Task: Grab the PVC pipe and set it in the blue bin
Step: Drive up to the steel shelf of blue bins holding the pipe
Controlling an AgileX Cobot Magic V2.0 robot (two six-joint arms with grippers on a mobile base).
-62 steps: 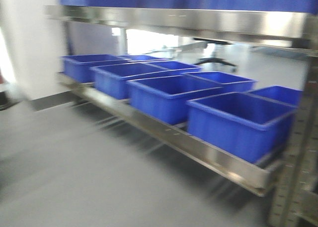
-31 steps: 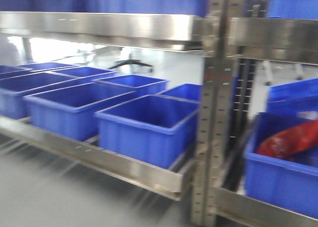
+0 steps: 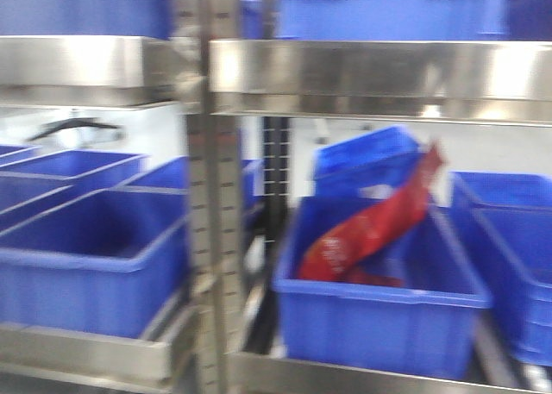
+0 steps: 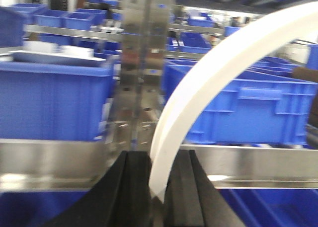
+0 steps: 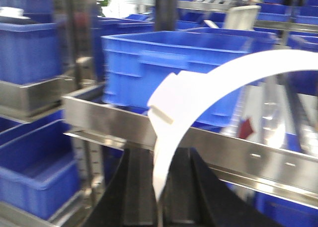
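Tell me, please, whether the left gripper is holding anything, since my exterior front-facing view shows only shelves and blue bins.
Observer: Yes. The left gripper is closed on a curved white PVC pipe that arcs up to the right.
Operator: Thank you. And the right one?
Observer: The right gripper holds a similar white curved piece.
Operator: What is ahead of that wrist?
Observer: A blue bin sits on a steel shelf rail.
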